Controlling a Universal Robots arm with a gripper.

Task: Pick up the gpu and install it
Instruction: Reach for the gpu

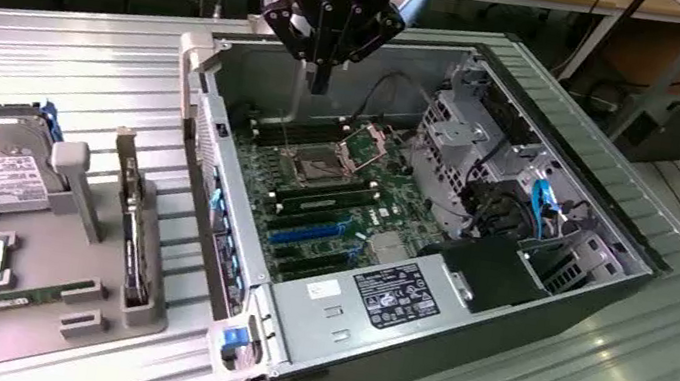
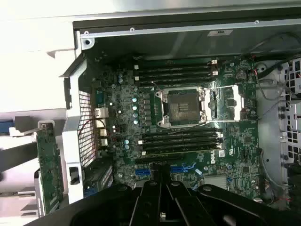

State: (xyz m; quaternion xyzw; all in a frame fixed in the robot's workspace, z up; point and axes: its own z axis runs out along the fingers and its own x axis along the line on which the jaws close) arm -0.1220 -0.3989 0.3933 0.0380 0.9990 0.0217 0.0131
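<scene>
The gripper (image 1: 319,81) hangs over the open computer case (image 1: 209,120) with its fingers pinched together on nothing, while the gpu (image 1: 135,231) stands on edge in the grey tray (image 1: 60,260), well apart at the gripper's seven o'clock in the exterior view, its long side running twelve-to-six.

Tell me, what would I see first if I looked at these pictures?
The big open computer case in the middle, with its green circuit board showing inside. The robot's black gripper hangs over the case's far end. On the exterior view's left, a grey tray holds spare parts, with the thin black graphics card standing on its edge.
</scene>
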